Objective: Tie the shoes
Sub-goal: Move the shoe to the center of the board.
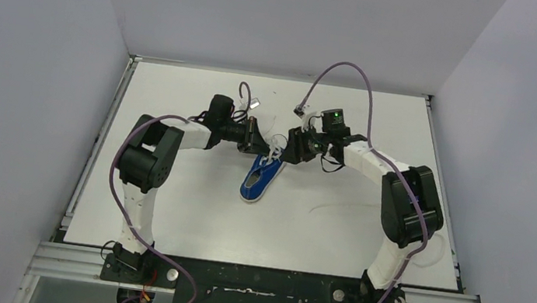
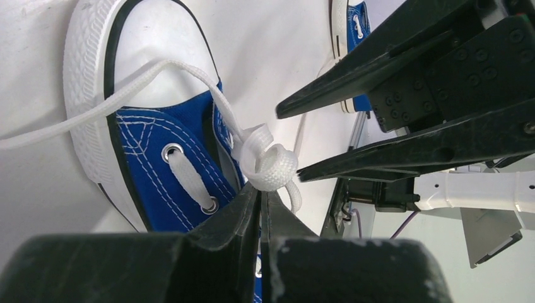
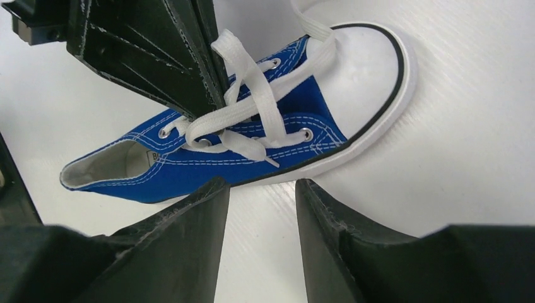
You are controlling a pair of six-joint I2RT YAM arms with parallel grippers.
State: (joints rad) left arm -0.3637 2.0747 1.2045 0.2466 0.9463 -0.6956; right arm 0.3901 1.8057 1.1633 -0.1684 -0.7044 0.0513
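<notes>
One blue canvas shoe [image 1: 258,180] with a white toe cap lies mid-table between the two arms. Its white lace [image 2: 272,165] is bunched into a small knot over the eyelets. My left gripper [image 2: 264,192] is shut, its tips pinching the lace just under that knot. In the right wrist view the shoe [image 3: 208,158] sits upright, and the left gripper [image 3: 219,112] meets the crossed lace [image 3: 246,110] there. My right gripper [image 3: 262,189] is open just short of the sole, with only bare table between its fingers. Its fingers [image 2: 353,82] hover beside the knot.
A second blue shoe [image 2: 357,22] peeks out behind the right gripper in the left wrist view. The white table [image 1: 186,219] is ringed by grey walls, with a metal rail at the near edge. Purple cables [image 1: 354,73] loop above both arms.
</notes>
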